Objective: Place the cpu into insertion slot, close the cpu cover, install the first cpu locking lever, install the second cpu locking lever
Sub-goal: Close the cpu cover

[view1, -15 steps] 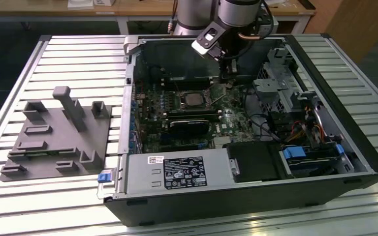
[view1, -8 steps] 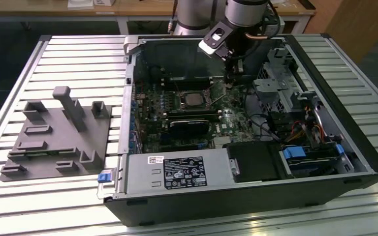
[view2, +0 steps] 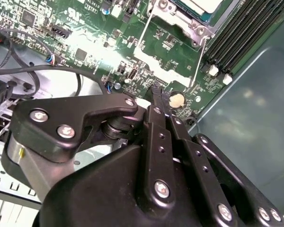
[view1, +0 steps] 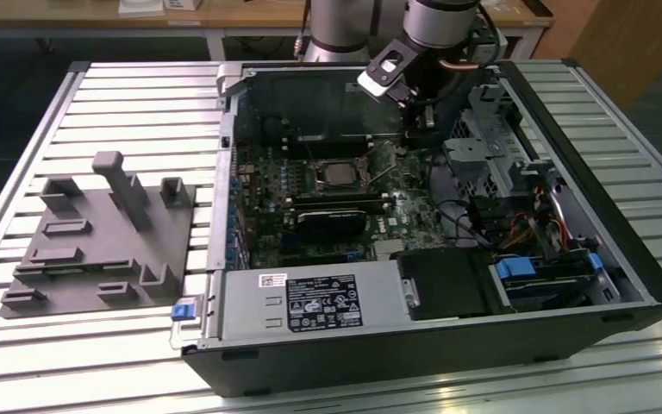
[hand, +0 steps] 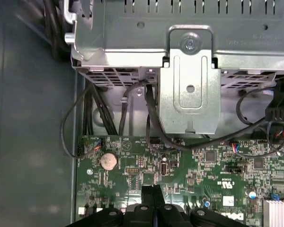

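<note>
Status: claw [view2: 156, 93] fingers pressed together, gripping nothing, tip low over motherboard [view2: 85, 42] just beside coin cell [view2: 176, 99] | cpu [view1: 337, 175] sits in socket, toward the exterior view's left and nearer than claw | locking lever [view2: 197, 61] long axis runs from socket toward claw

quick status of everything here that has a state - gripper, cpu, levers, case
gripper: jaws closed together, nothing seen between them, low over the motherboard
cpu: seated in place on the motherboard
locking levers: look raised off the board, not latched
computer case: lying on its side, side panel off
</note>
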Available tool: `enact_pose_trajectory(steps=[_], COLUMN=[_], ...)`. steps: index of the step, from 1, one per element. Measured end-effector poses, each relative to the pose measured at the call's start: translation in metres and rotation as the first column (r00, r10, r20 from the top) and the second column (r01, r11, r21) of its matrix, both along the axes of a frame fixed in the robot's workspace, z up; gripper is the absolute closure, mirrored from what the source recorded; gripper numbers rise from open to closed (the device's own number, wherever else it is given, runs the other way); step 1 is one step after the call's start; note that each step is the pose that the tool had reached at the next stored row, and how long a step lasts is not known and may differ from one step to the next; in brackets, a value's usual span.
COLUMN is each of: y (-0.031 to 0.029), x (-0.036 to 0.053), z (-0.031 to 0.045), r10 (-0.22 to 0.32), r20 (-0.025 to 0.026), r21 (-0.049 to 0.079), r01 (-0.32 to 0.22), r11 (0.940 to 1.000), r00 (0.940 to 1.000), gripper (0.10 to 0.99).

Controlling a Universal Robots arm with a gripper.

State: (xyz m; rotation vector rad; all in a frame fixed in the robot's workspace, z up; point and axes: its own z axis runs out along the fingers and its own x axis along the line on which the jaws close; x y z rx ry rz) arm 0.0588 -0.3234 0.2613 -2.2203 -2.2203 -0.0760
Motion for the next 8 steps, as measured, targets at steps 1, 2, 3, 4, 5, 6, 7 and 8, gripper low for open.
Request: enact_pose_trajectory(steps=[1, 2, 3, 4, 5, 6, 7, 8], y=[0.0000, 0.0000, 0.0000, 0.0000, 0.0000, 0.0000, 0.0000, 0.0000], x=[0.0002, 0.0004, 0.0006, 0.0008, 0.0009, 0.0011, 0.0011, 0.0013], z=[-0.0012, -0.0024, -0.0037, -0.0049, -0.0060, -0.0070, -0.0079, -0.0087], r10=[0.000, 0.000, 0.000, 0.000, 0.000, 0.000, 0.000, 0.000], r20=[0.0000, 0.0000, 0.0000, 0.0000, 0.0000, 0.0000, -0.0001, 0.0000], r21=[0.000, 0.000, 0.000, 0.000, 0.000, 0.000, 0.000, 0.000], r01=[0.000, 0.000, 0.000, 0.000, 0.000, 0.000, 0.000, 0.000], r11=[1.0000, 1.0000, 1.0000, 1.0000, 1.0000, 1.0000, 1.0000, 1.0000], r00=[1.0000, 1.0000, 1.0000, 1.0000, 1.0000, 1.0000, 1.0000, 1.0000], gripper=[0.980, 0.980, 0.980, 0.980, 0.980, 0.980, 0.980, 0.980])
